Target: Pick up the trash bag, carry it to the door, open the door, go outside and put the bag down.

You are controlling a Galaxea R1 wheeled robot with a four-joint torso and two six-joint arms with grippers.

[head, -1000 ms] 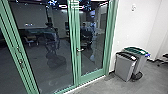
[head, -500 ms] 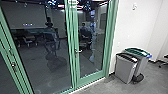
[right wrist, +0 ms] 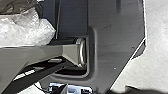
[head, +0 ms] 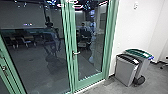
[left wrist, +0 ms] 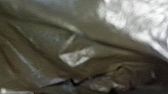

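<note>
You have the trash bag [left wrist: 50, 45] close in front of the left wrist camera: dark, brownish plastic, creased and a little shiny, with a small pale patch among the folds. Next to it is a mass of whitish, crumpled plastic [left wrist: 140, 20]. In the right wrist view, you see similar pale, crumpled plastic near the robot's dark plate [right wrist: 110, 50], with a darker piece touching it. You cannot tell whether the left claw is open, closed or gripping the bag, and you cannot tell the state of the right claw either.

Ahead of you, in the head view, is the door [head: 91, 82], glass in a green frame and shut, with a metal lever handle [head: 75, 53] on its upright. A wide glass panel [head: 32, 72] is beside it, and another metal fitting [head: 4, 68] is on the green framing at your far left. In the glass you can make out a person [head: 83, 30], chairs [head: 23, 41] and a tall dark shape [head: 52, 42].

To the right of the door, by the white wall [head: 132, 30], a grey bin with a dark lid [head: 126, 71] stands upright on the grey floor [head: 102, 87]. Just behind it you see a green-lidded bin [head: 138, 53].
</note>
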